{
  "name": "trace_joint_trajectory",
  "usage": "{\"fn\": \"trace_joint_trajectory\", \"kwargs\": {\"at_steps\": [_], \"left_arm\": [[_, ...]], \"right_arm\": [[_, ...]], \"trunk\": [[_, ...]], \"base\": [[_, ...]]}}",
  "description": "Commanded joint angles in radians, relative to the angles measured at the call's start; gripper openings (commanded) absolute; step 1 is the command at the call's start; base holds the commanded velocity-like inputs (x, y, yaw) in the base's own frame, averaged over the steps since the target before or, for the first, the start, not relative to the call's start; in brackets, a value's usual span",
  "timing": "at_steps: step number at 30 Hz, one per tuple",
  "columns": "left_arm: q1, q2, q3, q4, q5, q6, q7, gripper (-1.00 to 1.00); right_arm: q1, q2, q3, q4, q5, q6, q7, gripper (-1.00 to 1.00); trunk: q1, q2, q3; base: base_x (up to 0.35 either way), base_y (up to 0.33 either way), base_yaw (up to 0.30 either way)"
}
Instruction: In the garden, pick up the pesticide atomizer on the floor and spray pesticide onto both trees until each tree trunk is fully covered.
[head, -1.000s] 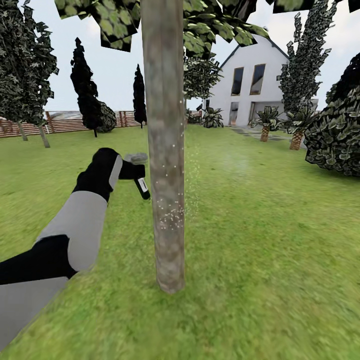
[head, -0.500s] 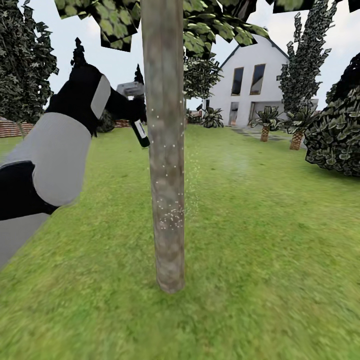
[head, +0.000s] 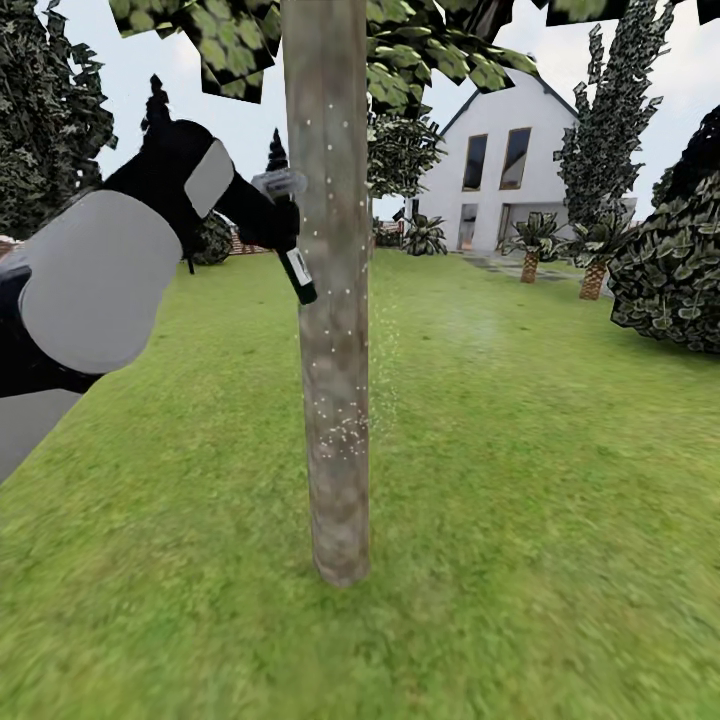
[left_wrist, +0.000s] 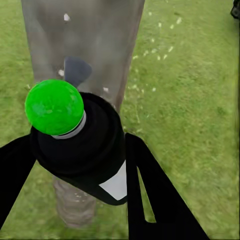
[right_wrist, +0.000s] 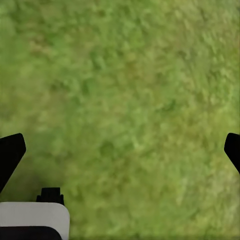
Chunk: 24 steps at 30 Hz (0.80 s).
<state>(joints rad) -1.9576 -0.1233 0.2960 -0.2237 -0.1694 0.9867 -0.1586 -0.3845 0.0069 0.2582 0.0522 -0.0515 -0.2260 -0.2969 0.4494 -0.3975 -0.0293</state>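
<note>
L gripper (head: 283, 215) gripping atomizer (head: 298, 270) beside trunk (head: 330, 300), lawn (head: 540, 450) open

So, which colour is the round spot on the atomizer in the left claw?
Bright green, on the atomizer held in the left claw; the left wrist view shows it best.

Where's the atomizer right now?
In the head view, the pesticide atomizer is held in the left end effector, raised left of centre, right against the near tree trunk.
</note>
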Motion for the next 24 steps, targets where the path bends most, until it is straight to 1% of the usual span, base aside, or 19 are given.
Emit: {"fn": "trace_joint_trajectory", "kwargs": {"at_steps": [1, 2, 3, 7, 10, 11, 12, 14, 17, 20, 21, 22, 24], "left_arm": [[-0.001, 0.0, 0.007, 0.036, -0.012, 0.002, -0.006, -1.0], [-0.001, -0.001, 0.01, 0.094, -0.012, -0.001, -0.006, -1.0], [-0.001, -0.001, 0.011, 0.115, -0.012, -0.004, -0.006, -1.0], [-0.001, -0.002, 0.012, 0.152, -0.005, -0.038, -0.006, -1.0], [-0.001, -0.013, 0.014, 0.172, 0.035, -0.051, -0.009, -1.0], [-0.001, -0.014, 0.013, 0.179, 0.038, -0.07, -0.009, -1.0], [0.0, -0.014, 0.011, 0.186, 0.041, -0.128, -0.008, -1.0], [0.001, -0.013, 0.009, 0.189, 0.031, -0.196, -0.007, -1.0], [0.004, -0.011, 0.008, 0.19, 0.013, -0.236, -0.007, -1.0], [0.026, -0.004, 0.007, 0.19, -0.01, -0.244, -0.008, -1.0], [0.042, -0.003, 0.007, 0.191, -0.021, -0.244, -0.01, -1.0], [0.077, -0.003, 0.006, 0.192, -0.043, -0.245, -0.011, -1.0], [0.104, -0.003, 0.006, 0.193, -0.059, -0.245, -0.012, -1.0]], "right_arm": [[-0.002, 0.001, 0.007, 0.005, -0.005, -0.007, -0.002, 1.0], [-0.002, 0.001, 0.007, 0.005, -0.005, -0.007, -0.002, 1.0], [-0.002, 0.001, 0.007, 0.005, -0.005, -0.007, -0.002, 1.0], [-0.002, 0.001, 0.007, 0.005, -0.005, -0.007, -0.002, 1.0], [-0.002, 0.001, 0.007, 0.005, -0.005, -0.007, -0.002, 1.0], [-0.002, 0.001, 0.007, 0.005, -0.005, -0.007, -0.002, 1.0], [-0.002, 0.001, 0.007, 0.005, -0.005, -0.007, -0.002, 1.0], [-0.002, 0.001, 0.007, 0.005, -0.005, -0.007, -0.002, 1.0], [-0.002, 0.001, 0.007, 0.005, -0.005, -0.007, -0.002, 1.0], [-0.002, 0.001, 0.007, 0.005, -0.005, -0.007, -0.002, 1.0], [-0.002, 0.001, 0.007, 0.005, -0.005, -0.007, -0.002, 1.0], [-0.002, 0.001, 0.007, 0.005, -0.005, -0.007, -0.002, 1.0], [-0.002, 0.001, 0.007, 0.005, -0.005, -0.007, -0.002, 1.0]], "trunk": [[0.001, -0.003, -0.002], [0.001, -0.003, -0.002], [0.001, -0.003, -0.002], [0.001, -0.003, -0.002], [0.001, -0.003, -0.002], [0.001, -0.003, -0.002], [0.001, -0.003, -0.002], [0.001, -0.003, -0.002], [0.001, -0.003, -0.002], [0.001, -0.003, -0.002], [0.001, -0.003, -0.002], [0.001, -0.003, -0.002], [0.001, -0.003, -0.002]], "base": [[0.0, 0.0, 0.0], [0.0, 0.0, 0.0], [0.0, 0.0, 0.0], [0.0, 0.0, 0.0], [0.0, 0.0, 0.0], [0.0, 0.0, 0.0], [0.0, 0.0, 0.0], [0.0, 0.0, 0.0], [0.0, 0.0, 0.0], [0.0, 0.0, 0.0], [0.0, 0.0, 0.0], [0.0, 0.0, 0.0], [0.0, 0.0, 0.0]]}}
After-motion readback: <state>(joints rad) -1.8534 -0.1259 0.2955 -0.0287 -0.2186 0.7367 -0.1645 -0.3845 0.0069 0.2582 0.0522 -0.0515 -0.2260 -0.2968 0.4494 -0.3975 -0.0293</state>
